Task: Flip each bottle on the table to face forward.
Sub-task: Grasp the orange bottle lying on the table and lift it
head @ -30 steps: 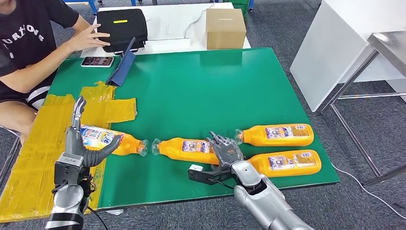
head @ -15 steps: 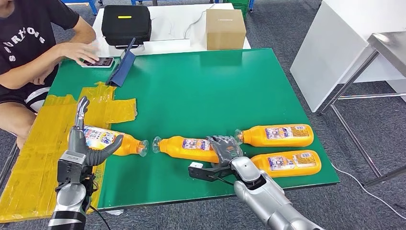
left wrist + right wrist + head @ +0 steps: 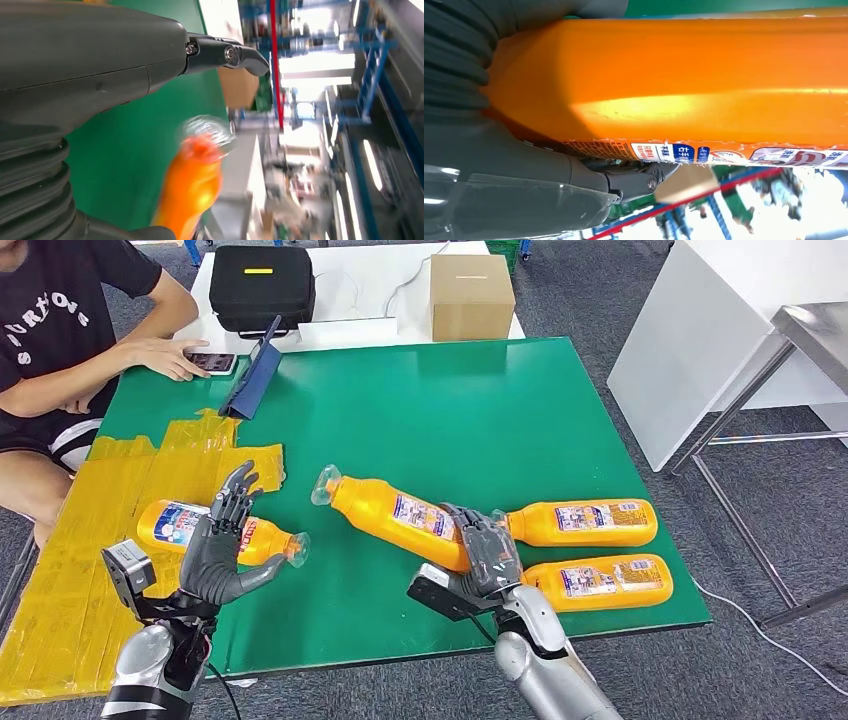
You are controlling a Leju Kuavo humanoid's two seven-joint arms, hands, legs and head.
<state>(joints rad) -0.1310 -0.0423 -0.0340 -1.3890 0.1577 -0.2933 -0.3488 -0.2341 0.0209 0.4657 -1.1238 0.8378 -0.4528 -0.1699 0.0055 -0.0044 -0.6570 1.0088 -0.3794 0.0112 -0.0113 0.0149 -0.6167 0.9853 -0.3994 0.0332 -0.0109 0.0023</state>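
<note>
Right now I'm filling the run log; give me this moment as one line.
right hand: grips tilted orange plastic bottle | left hand: open near left orange bottle | green table

The right hand (image 3: 490,552) covers the base of the tilted orange plastic bottle (image 3: 400,515), so its grip there cannot be made out. In the left wrist view the same orange bottle (image 3: 192,185) is blurred, its label unreadable. The person in a black T-shirt (image 3: 60,310) is cut off by the picture's edge
</note>
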